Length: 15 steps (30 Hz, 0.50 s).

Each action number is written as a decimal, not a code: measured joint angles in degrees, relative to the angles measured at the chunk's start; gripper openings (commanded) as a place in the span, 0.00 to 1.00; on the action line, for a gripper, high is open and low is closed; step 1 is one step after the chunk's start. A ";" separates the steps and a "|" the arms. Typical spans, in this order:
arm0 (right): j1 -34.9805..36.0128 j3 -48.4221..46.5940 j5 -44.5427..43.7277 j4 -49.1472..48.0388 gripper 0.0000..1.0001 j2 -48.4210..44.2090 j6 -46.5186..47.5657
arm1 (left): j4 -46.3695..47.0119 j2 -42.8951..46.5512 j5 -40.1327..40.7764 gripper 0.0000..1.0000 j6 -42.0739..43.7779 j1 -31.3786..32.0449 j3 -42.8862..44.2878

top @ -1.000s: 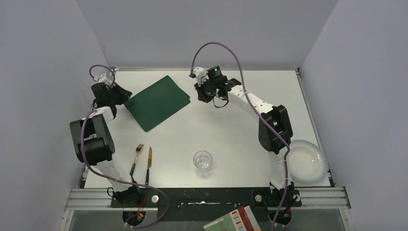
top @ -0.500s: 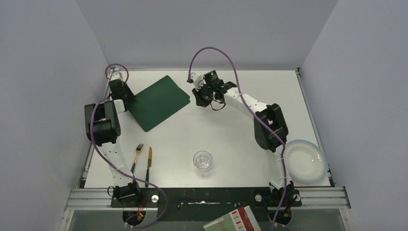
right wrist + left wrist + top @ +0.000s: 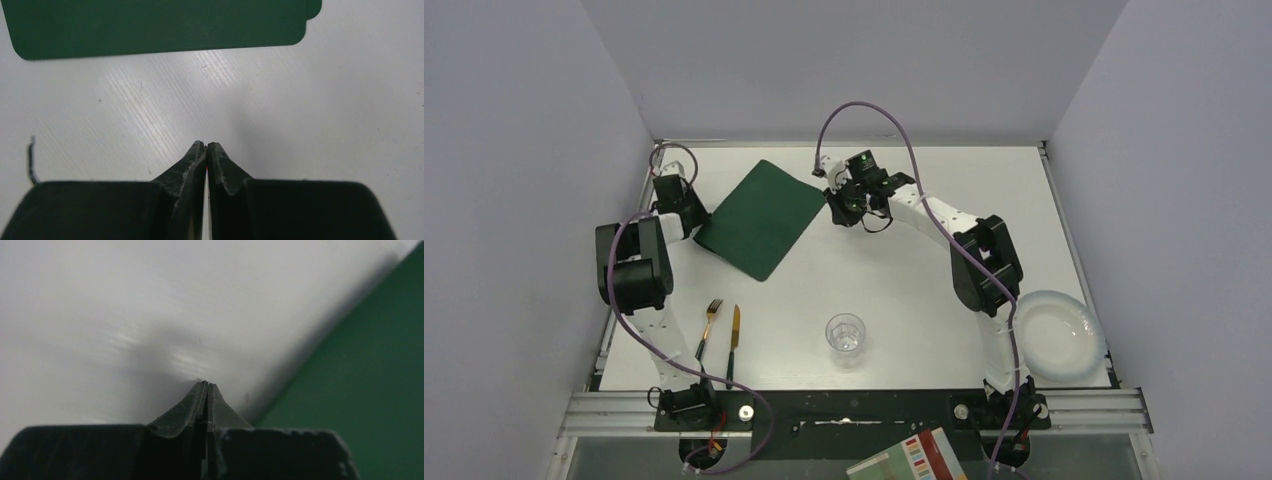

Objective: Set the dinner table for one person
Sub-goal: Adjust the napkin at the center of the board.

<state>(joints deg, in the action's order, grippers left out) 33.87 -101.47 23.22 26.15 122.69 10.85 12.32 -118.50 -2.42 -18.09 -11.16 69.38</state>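
Top view — the white dinner table [image 3: 904, 290] fills the floor of the booth. A green placemat [image 3: 762, 218] lies askew at far left. The left gripper [image 3: 694, 222] sits at the mat's left edge and the right gripper [image 3: 839, 205] just off its right corner. Near edge: fork [image 3: 709, 325], knife [image 3: 734, 335], glass [image 3: 845, 335]; a plate [image 3: 1056, 335] sits near right.

Left wrist — left gripper [image 3: 205, 385] pressed shut, holding nothing. Bare dinner table [image 3: 125, 305] lies under and ahead of the tips (contact unclear), with the placemat [image 3: 370, 380] just to their right.

Right wrist — right gripper [image 3: 206, 146] shut to a hairline, empty. The dinner table [image 3: 325, 110] lies beneath it, the placemat [image 3: 150, 25] ahead, apart from the tips.
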 measured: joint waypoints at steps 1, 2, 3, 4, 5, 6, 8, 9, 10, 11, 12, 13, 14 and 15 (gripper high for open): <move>0.00 0.28 -0.02 0.04 0.08 0.00 -0.04 | -1.18 2.03 -0.96 0.00 -0.31 0.28 -2.12; -0.07 0.66 -0.02 0.09 0.08 0.00 0.00 | -2.47 4.07 -2.01 0.00 -0.68 0.68 -4.17; -0.11 0.96 0.00 0.11 0.10 0.00 0.04 | -3.61 5.95 -2.97 0.00 -0.96 1.14 -5.92; -0.17 1.31 0.02 0.24 0.12 0.00 0.07 | -4.50 7.69 -3.89 0.00 -1.22 1.66 -7.48; -0.28 1.75 0.04 0.28 0.15 0.00 0.07 | -5.25 9.09 -4.55 0.00 -1.42 2.14 -8.55; -0.44 2.19 0.13 0.35 0.19 0.00 0.17 | -5.79 10.64 -5.31 0.00 -1.73 2.71 -9.70; -0.94 3.04 0.17 0.59 0.39 0.00 0.28 | -6.69 13.05 -6.75 0.00 -2.32 3.85 -11.02; -1.33 3.37 0.26 0.98 0.47 0.00 0.28 | -6.88 13.75 -7.37 0.00 -2.49 4.42 -11.17; -1.84 3.58 0.31 1.46 0.51 0.00 0.17 | -6.86 14.08 -7.78 0.00 -2.58 4.85 -11.17; -2.45 3.61 0.57 2.10 0.54 0.00 0.24 | -6.64 14.32 -8.37 0.00 -2.71 5.42 -11.17; -3.17 3.61 1.14 2.56 0.55 0.00 0.24 | -6.54 14.36 -8.83 0.00 -2.82 6.01 -11.13; -4.00 3.48 1.84 3.10 0.56 0.00 0.17 | -6.56 14.34 -9.09 0.00 -3.02 6.60 -11.08; -4.79 3.30 2.60 3.61 0.58 0.11 -0.02 | -6.67 14.25 -9.44 0.00 -3.39 7.19 -11.04; -5.86 2.71 3.78 4.44 0.58 0.50 -0.28 | -6.73 14.12 -9.77 0.00 -3.78 7.89 -10.88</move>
<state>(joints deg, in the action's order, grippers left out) 28.01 -98.76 27.00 30.59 123.20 10.57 5.58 -104.38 -12.19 -21.87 -3.27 58.50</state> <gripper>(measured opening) 0.551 0.007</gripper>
